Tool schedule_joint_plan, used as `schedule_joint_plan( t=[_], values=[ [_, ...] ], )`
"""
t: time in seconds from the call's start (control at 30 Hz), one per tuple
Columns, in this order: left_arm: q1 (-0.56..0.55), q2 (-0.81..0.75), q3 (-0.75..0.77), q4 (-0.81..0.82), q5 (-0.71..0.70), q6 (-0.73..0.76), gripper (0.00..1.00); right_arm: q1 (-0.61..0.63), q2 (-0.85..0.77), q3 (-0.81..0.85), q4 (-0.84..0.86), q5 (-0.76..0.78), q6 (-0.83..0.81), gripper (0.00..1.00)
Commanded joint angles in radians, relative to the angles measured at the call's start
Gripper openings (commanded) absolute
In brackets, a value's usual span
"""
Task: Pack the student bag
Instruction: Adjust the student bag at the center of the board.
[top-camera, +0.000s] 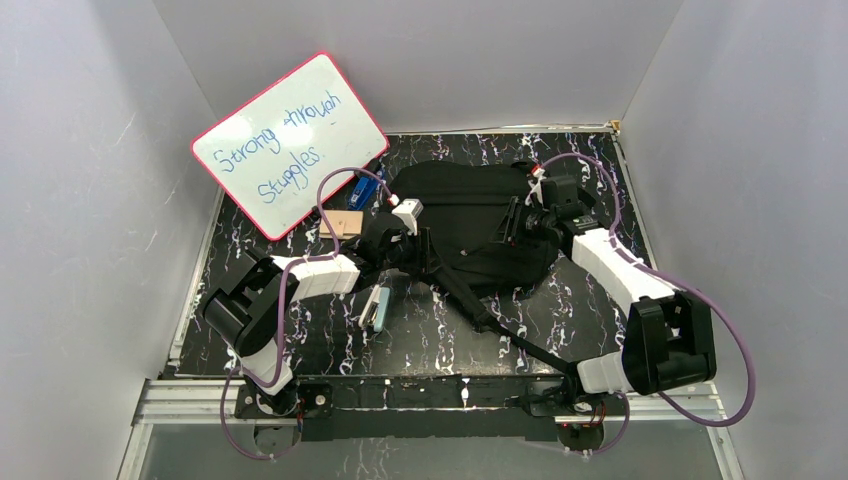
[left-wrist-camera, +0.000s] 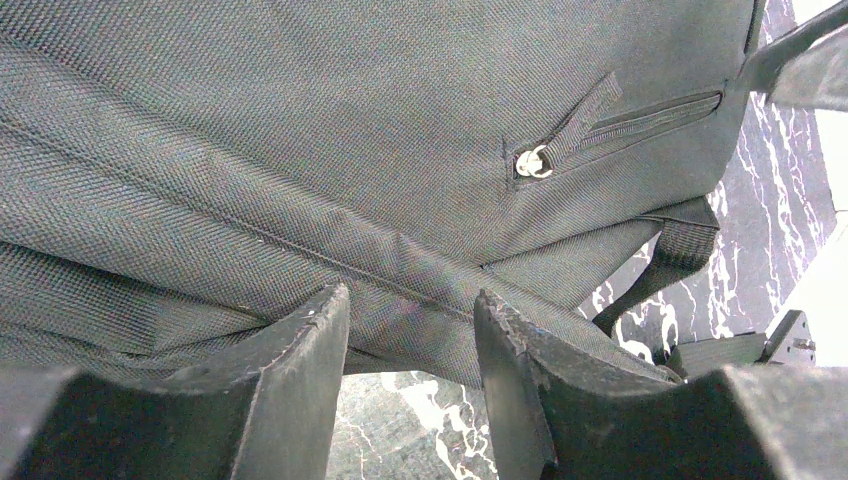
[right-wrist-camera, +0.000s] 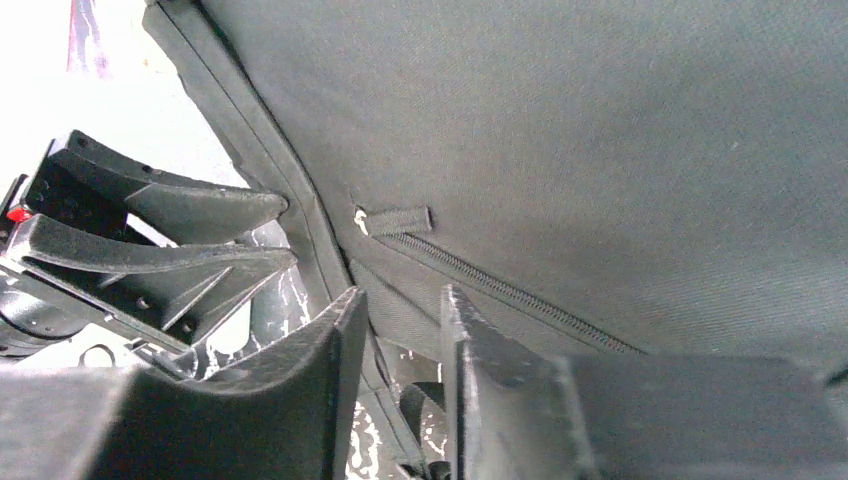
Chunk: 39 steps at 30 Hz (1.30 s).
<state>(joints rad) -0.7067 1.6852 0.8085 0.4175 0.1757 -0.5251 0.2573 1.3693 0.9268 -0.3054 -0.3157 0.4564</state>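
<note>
soft black bag (top-camera: 470, 215) flat on the table (top-camera: 430, 345)
left gripper (left-wrist-camera: 410, 315) straddles bag's near seam (left-wrist-camera: 400, 285), half apart, grip unclear; right gripper (right-wrist-camera: 398, 305) parted, empty, beside bag's zip (right-wrist-camera: 480, 280). likely light and floppy: pinch seam or strap (top-camera: 500, 333), not panel.

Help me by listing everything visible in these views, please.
backpack: one, black, back centre of table, strap trailing toward near edge
whiteboard: one, white with pink rim, leaning on left wall
box: one, tan, between whiteboard and backpack
small item: one, blue, behind box, unidentifiable
flat item: one, pale grey-green, front left of backpack
table: one, black marbled
left gripper: one, black, open at backpack's left edge
right gripper: one, black, open at backpack's right side
</note>
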Motion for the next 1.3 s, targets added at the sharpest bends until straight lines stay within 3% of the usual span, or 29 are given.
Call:
schedule_joint_plan(
  t=[0.0, 0.37, 1.27],
  values=[
    [-0.008, 0.007, -0.016, -0.075, -0.001, -0.002, 0.47, 0.033, -0.032, -0.047, 0.060, -0.037, 0.186, 0.46],
    [-0.008, 0.001, -0.024, -0.061, 0.013, 0.000, 0.47, 0.192, -0.101, -0.148, 0.202, 0.229, 0.526, 0.47],
    [-0.008, -0.009, -0.038, -0.047, 0.022, 0.011, 0.47, 0.193, 0.142, -0.031, 0.144, 0.360, 0.626, 0.48]
  ],
)
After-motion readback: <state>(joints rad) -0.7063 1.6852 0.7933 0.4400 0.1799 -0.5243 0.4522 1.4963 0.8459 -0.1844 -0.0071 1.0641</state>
